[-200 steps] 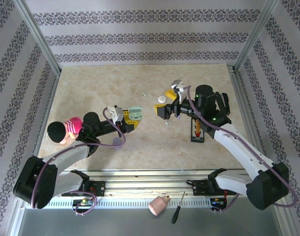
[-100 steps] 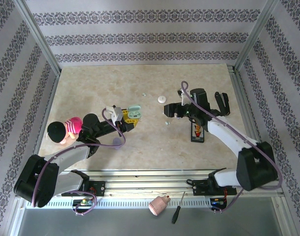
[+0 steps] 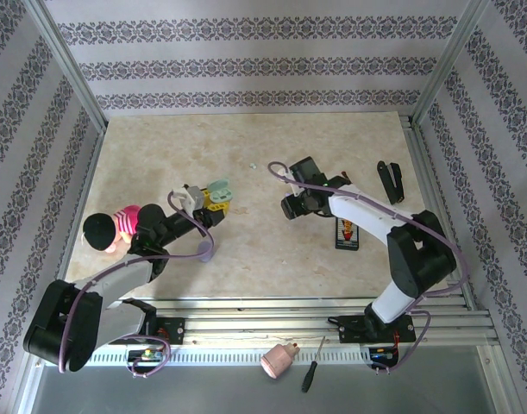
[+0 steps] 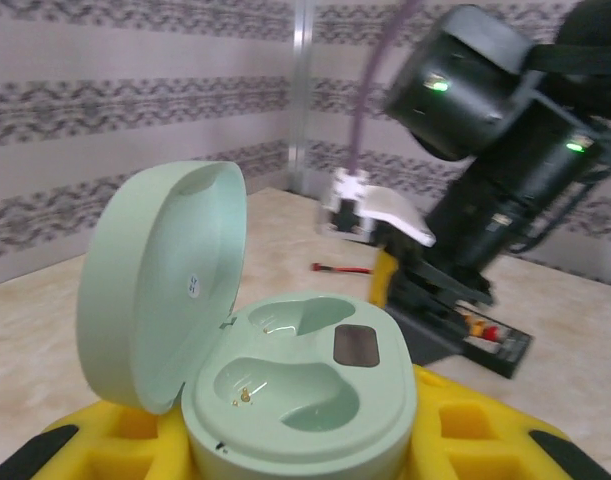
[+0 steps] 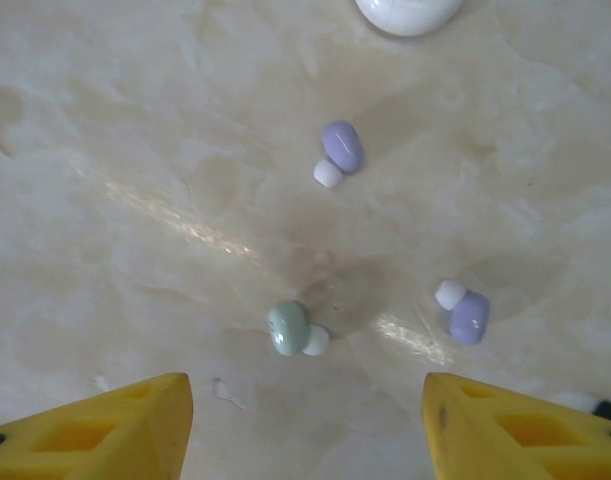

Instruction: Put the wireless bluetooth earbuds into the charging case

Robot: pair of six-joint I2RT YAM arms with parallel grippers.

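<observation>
Where the left arm reaches over the counter (image 3: 246,142), a doll (image 3: 116,227) with a black head and pink striped top lies at the far left, beside the arm's elbow. The left gripper (image 3: 210,200) is closed on the mint-green charging case (image 4: 300,390), which sits upright between its yellow fingers (image 4: 475,440). The lid (image 4: 155,280) is hinged open and stands up on the left side of the case, and the two moulded wells in the base are bare. Toward the centre, well apart from the case, the right gripper (image 5: 305,405) points down at the counter with its jaws apart and nothing between them. One mint earbud (image 5: 288,327) with a white tip lies on the counter just ahead of the gap, touching neither finger. One lilac earbud (image 5: 342,147) lies farther out, and a second lilac earbud (image 5: 468,317) lies to the right of the mint one, near the right-hand finger. Part of a rounded white case (image 5: 405,10) shows at the upper edge of the right wrist view. Right of the gripper, a flat black-and-red tool (image 3: 347,233) lies on the counter, and a black clip-shaped item (image 3: 388,179) lies near the right rail. Below the arm bases, a pink bell-shaped part (image 3: 279,360) and a screwdriver (image 3: 311,373) rest on the grey ledge.
</observation>
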